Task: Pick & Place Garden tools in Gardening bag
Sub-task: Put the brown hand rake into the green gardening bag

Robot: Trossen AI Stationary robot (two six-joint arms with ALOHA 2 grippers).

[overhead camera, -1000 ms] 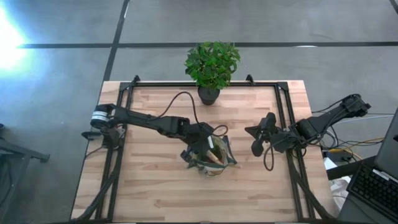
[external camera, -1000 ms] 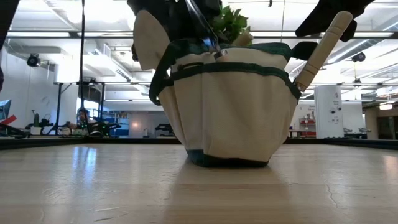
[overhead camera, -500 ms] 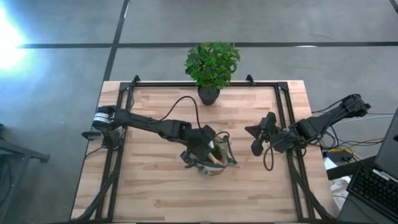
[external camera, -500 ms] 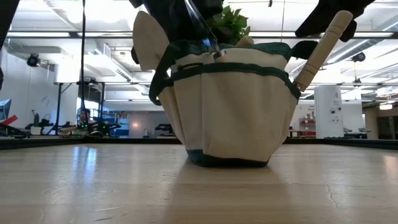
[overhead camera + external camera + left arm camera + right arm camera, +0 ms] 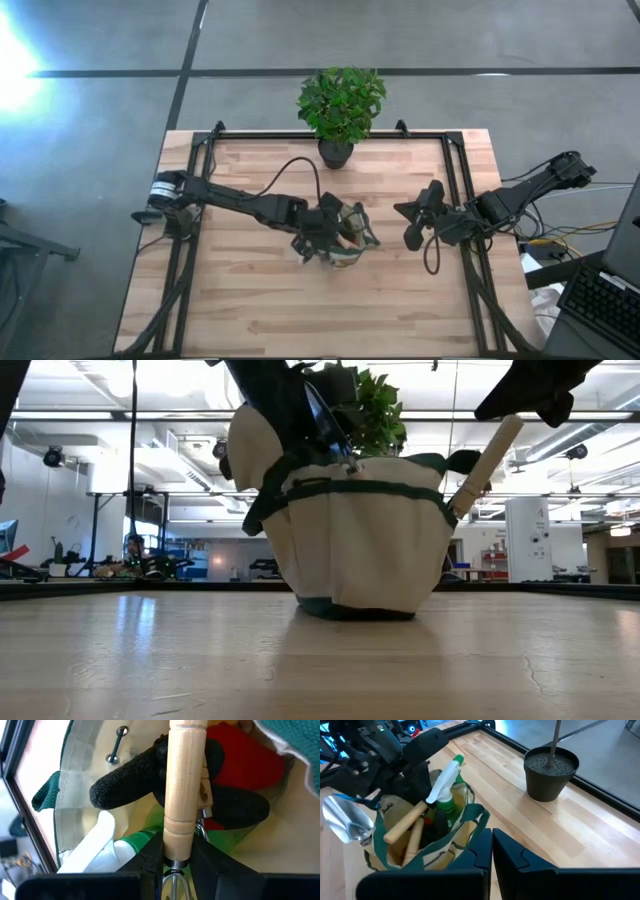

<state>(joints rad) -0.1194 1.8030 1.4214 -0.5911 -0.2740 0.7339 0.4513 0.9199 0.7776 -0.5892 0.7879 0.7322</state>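
Wooden handles point(image 5: 405, 822) — two, perhaps more — in one gardening bag point(image 5: 340, 235), left tool point(image 5: 177, 860) gripping one.

grey concrete floor point(image 5: 100, 150), bright ceiling strip lights point(image 5: 150, 415) behind the table.

Khaki bag point(image 5: 343, 243) mid-table, upright; wooden-handled tools point(image 5: 406, 824) inside.

Tools point(image 5: 405, 826) in bag point(image 5: 345, 240); plant point(image 5: 341, 103) behind
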